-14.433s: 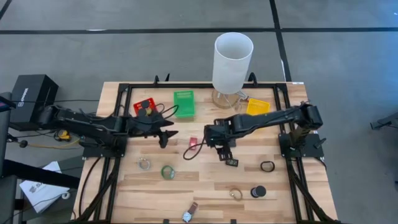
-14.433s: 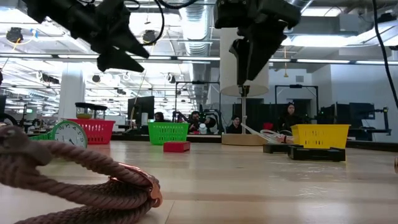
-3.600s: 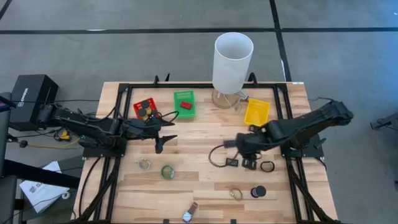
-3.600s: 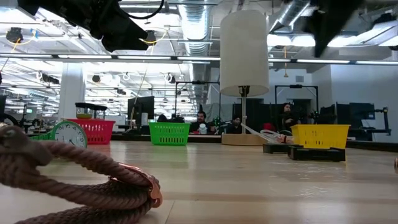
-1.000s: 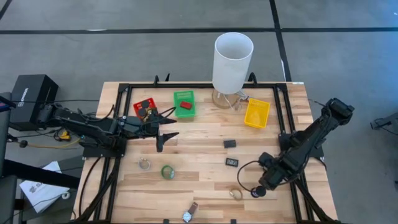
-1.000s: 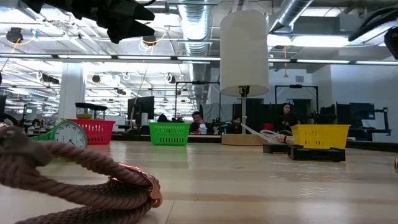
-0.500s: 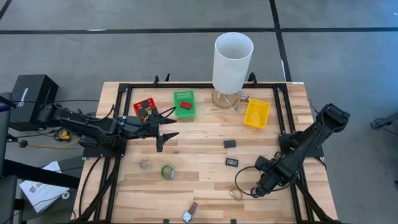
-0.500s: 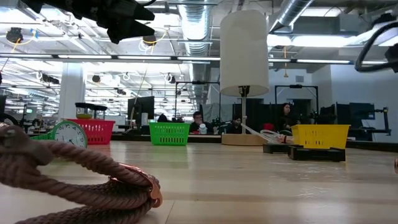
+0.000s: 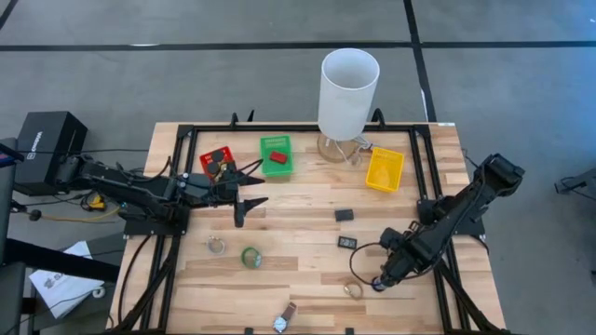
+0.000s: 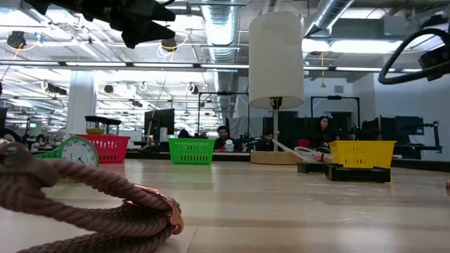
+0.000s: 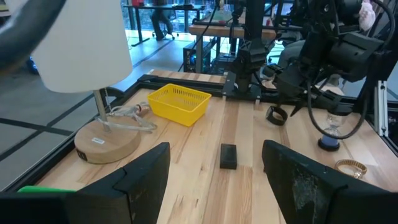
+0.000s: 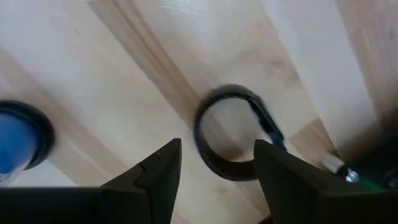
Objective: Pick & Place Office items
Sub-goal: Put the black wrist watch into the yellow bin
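Note:
My right gripper (image 9: 379, 281) hangs open over the table's near right part, pointing down and touching nothing. In its wrist view a black ring (image 12: 231, 134) lies flat on the wood beyond the two fingertips. A blue-topped black cylinder (image 12: 17, 142) stands off to one side. The left wrist view shows the same ring (image 11: 275, 115) and cylinder (image 11: 328, 143). My left gripper (image 9: 248, 190) waits open and empty in the air beside the red bin (image 9: 217, 162). Two small black blocks (image 9: 345, 215) (image 9: 346, 242) lie mid-table.
A green bin (image 9: 276, 154) holds a red block. A yellow bin (image 9: 385, 168) and a tall white cylinder (image 9: 348, 91) stand at the far edge. A gold ring (image 9: 353, 290), a green wristwatch, a clear ring (image 9: 216, 246) and a wristwatch (image 9: 284, 319) lie on the near half.
My right gripper has sunk a little and gone toward the table's right and near edges, rolling slightly, with its fingers still open. The red block has gone from the table into the green bin.

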Motion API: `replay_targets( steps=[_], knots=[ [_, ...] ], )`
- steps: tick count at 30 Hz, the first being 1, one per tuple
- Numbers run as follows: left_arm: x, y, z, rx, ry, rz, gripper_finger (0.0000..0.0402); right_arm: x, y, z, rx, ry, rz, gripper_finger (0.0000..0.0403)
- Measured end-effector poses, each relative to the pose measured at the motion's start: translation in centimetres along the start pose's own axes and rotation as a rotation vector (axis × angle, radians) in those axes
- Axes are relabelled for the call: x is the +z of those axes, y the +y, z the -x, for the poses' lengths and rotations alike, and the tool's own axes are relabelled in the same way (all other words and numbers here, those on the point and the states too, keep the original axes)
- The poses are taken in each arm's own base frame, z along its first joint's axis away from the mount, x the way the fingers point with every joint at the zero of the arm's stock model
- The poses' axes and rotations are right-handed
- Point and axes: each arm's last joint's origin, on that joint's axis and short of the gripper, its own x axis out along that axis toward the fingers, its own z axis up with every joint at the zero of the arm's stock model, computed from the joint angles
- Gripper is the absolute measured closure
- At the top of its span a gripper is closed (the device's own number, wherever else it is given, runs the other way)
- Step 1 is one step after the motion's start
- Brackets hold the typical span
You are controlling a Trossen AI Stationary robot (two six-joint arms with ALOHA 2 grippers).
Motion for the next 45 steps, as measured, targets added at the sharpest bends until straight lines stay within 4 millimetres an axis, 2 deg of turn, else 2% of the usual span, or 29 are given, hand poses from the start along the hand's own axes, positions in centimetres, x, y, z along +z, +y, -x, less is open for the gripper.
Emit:
replay_targets(
  steps=[6,11,16,19,29,36,45],
  knots=[
    [0.0,0.0,0.0,0.000,-0.003,0.001,0.0152,0.7,0.8,0.7,0.167,-0.037,-0.024,0.0210],
    [0.0,0.0,0.0,-0.001,-0.004,0.001,0.0152,0.6,-0.3,1.5,0.156,-0.039,-0.040,0.0210],
    [0.0,0.0,0.0,-0.001,-0.004,0.001,0.0152,0.9,-2.1,2.5,0.123,-0.038,-0.185,0.0210],
    [0.0,0.0,0.0,0.000,-0.003,0.001,0.0152,1.4,-2.6,2.6,0.119,-0.031,-0.272,0.0210],
    [0.0,0.0,0.0,-0.001,-0.003,-0.003,0.0152,2.7,-1.3,0.8,0.069,0.069,-0.544,0.0210],
    [0.0,0.0,0.0,0.000,-0.003,-0.003,0.0152,2.9,-0.3,-0.4,0.037,0.073,-0.608,0.0210],
    [0.0,0.0,0.0,0.000,-0.002,-0.003,0.0152,3.0,0.8,-2.3,-0.036,0.100,-0.607,0.0210]
  ],
)
